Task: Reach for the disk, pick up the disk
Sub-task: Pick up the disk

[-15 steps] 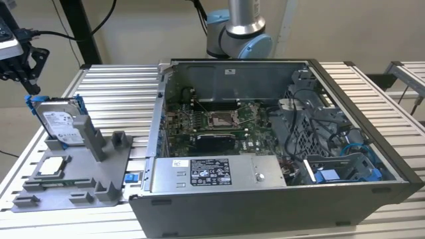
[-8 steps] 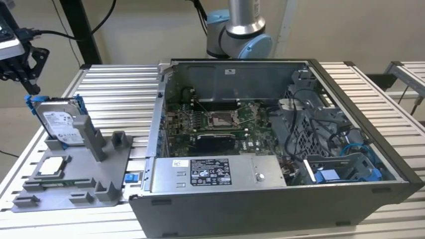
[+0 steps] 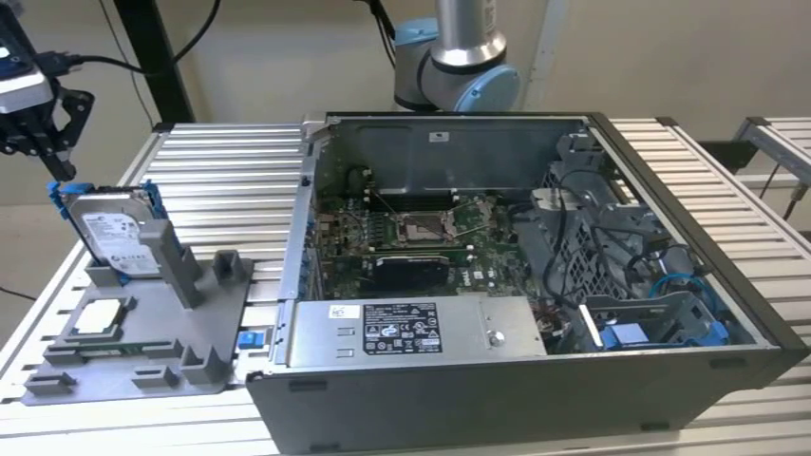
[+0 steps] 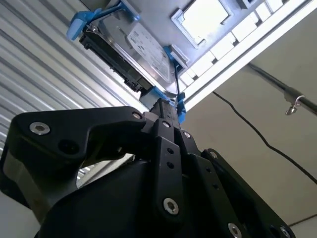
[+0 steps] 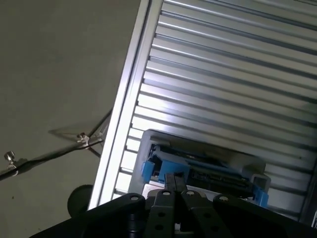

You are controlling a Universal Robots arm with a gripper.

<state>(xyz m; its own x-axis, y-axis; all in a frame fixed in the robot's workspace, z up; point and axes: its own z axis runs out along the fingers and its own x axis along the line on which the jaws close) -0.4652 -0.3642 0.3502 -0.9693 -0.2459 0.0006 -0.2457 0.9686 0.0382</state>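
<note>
The disk (image 3: 117,231), a silver-grey drive with a white label in a bright blue frame, stands on edge in a grey fixture (image 3: 190,328) at the exterior view's left. My gripper (image 3: 60,171) hangs just above the disk's upper corner on that side, its black fingers pressed together with nothing between them. In the second wrist view the gripper (image 4: 167,106) points at the blue frame's end of the disk (image 4: 131,44). The first wrist view has the gripper (image 5: 173,181) right over the disk's (image 5: 208,166) top edge.
A small square silver chip (image 3: 102,318) lies flat on the fixture in front of the disk. An open computer case (image 3: 533,285) stands on the slatted metal table (image 3: 228,161) at the exterior view's right. The arm's base (image 3: 457,66) rises behind the case.
</note>
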